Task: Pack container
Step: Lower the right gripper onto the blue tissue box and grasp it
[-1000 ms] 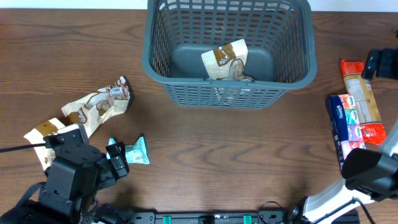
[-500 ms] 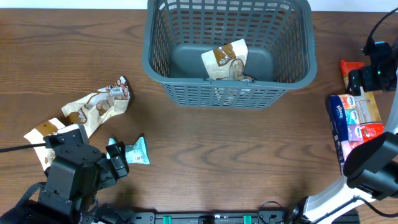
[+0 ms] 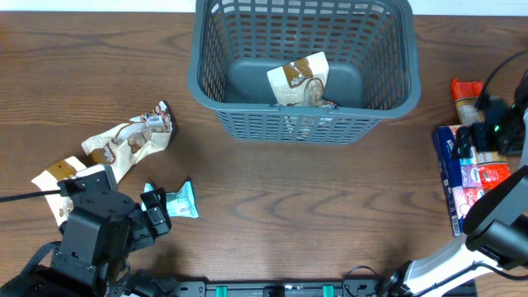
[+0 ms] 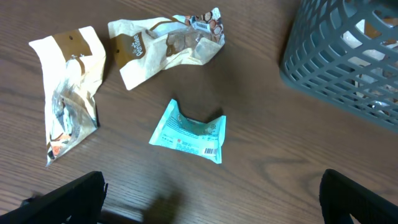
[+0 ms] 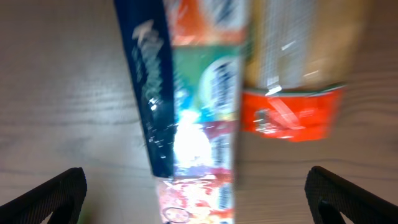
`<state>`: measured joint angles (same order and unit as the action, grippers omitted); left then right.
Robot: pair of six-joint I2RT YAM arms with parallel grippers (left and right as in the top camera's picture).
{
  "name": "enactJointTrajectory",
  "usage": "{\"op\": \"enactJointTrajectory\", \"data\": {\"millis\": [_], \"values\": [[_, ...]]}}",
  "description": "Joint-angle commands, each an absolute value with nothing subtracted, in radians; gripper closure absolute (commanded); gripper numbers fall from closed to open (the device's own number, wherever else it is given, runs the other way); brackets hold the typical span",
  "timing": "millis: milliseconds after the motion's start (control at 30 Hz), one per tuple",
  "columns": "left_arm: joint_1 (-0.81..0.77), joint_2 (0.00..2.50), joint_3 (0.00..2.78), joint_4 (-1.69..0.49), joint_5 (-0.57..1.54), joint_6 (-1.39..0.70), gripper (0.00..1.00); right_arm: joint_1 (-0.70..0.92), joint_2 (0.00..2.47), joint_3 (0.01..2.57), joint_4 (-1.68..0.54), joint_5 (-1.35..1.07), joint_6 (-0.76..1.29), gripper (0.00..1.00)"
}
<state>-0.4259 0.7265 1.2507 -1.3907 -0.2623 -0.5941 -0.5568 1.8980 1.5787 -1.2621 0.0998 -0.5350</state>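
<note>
Grey-blue lattice walls mark the basket (image 3: 247, 124) at the far middle of the counter (image 3: 297, 190). From overhead I see one brown-and-cream pack (image 3: 299, 81) leaning inside it, so I judge packing begun, not finished. Cream bags (image 3: 128, 140) and a teal pack (image 3: 183, 200) lie loose by my left jaws, which stand open and empty. A blue box (image 3: 452, 165) and an orange pack (image 3: 469, 89) sit at the right edge below my right jaws, likely so that each arm has its own supply. The right arm hides part of that stack, and the left arm covers one cream bag's end.

On the left wrist view the jaws are spread wide at the lower corners. The teal pack (image 4: 188, 130) lies flat ahead of them, apart from both bags (image 4: 165, 43), and only a basket (image 4: 336, 68) corner shows.

The right wrist view is blurred. The jaws gape, holding nothing, above the blue box (image 5: 186, 106) beside the orange pack (image 5: 289, 112). I cannot read any labels.
</note>
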Motion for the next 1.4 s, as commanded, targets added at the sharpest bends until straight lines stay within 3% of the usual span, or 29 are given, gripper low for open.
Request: {"op": "enactJointTrajectory", "data": {"millis": [0,300,1367], "values": [[-0.420,0.730,1.257,-1.395,-0.274,-0.577,0.01,-0.569,1.897,1.483,-1.256,0.091,-0.548,0.01],[-0.420,0.730,1.257,-1.395,-0.274,-0.577,0.01,-0.571,1.897,1.334,-1.181,0.137,-0.548,0.01],[-0.420,0.730,1.257,-1.395,-0.274,-0.577,0.01,-0.662,1.898,1.315,-1.057,0.007,-0.547,0.01]]}}
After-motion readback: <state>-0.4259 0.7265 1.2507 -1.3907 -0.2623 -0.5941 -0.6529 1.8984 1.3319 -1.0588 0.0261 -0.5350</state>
